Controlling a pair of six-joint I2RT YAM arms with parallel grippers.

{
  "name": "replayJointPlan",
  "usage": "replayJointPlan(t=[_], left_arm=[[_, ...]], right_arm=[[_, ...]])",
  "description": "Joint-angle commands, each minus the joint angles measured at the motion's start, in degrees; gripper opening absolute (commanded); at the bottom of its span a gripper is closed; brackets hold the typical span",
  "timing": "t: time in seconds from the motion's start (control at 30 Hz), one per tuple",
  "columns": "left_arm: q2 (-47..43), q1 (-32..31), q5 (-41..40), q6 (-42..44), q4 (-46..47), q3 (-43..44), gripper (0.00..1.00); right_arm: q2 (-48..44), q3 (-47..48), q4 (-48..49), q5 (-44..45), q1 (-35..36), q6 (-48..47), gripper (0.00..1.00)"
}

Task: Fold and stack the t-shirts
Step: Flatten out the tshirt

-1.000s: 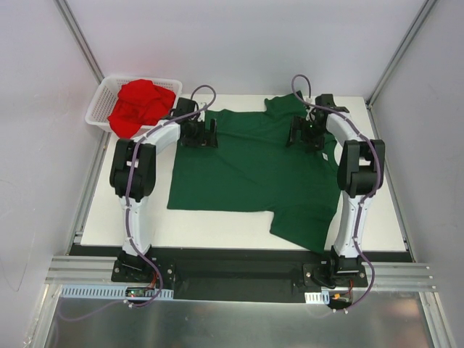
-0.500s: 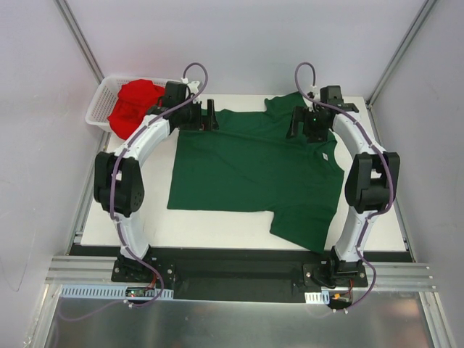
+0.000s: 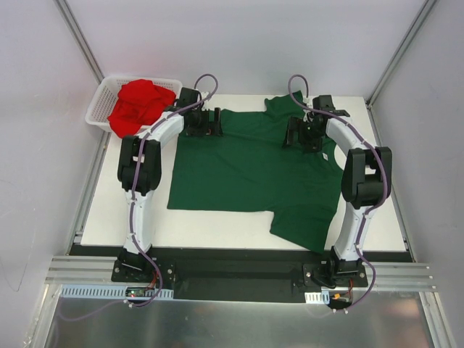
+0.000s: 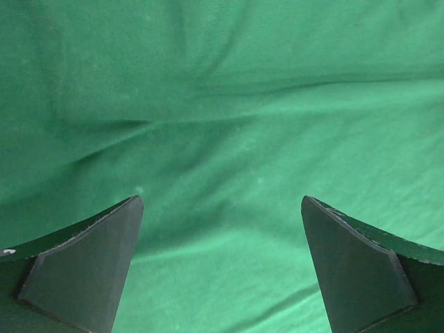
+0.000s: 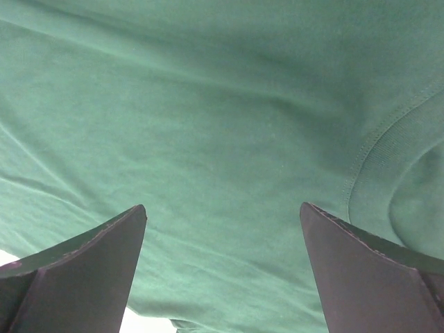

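Observation:
The dark green t-shirt (image 3: 254, 170) lies spread on the white table, one sleeve hanging toward the near right edge. The red t-shirt (image 3: 138, 105) sits crumpled in the white mesh basket (image 3: 98, 101) at the far left. My left gripper (image 3: 215, 122) hovers over the green shirt's far left edge, jaws wide open with only green cloth (image 4: 222, 139) under them. Over the shirt's far right part, near the collar, my right gripper (image 3: 290, 135) is open too; its view shows green cloth and a collar seam (image 5: 361, 159). Neither holds anything.
The white table (image 3: 377, 217) is bordered by grey walls at left, right and back. A black rail (image 3: 232, 264) at the near edge carries both arm bases. The basket stands on the table's far left corner.
Both arms have risen a little and shifted slightly sideways. Both grippers now sit slightly further inward over the green shirt's far edge. The shirts have not moved.

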Motion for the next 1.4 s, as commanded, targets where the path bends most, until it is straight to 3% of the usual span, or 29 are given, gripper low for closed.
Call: replayJointPlan(t=[0.0, 0.37, 1.37], left_arm=[[1.93, 0.48, 1.54, 0.22, -0.73, 4.62, 0.99], [9.49, 1.45, 1.45, -1.36, -4.76, 13.31, 0.99], [16.09, 4.52, 2.07, -4.71, -6.53, 22.47, 0.99]], right_arm=[[1.34, 0.5, 0.29, -0.23, 0.18, 0.71, 0.96], [1.7, -1.78, -0.15, -0.5, 0.97, 0.27, 0.96], [-1.82, -7.06, -1.12, 2.14, 3.78, -0.17, 0.96]])
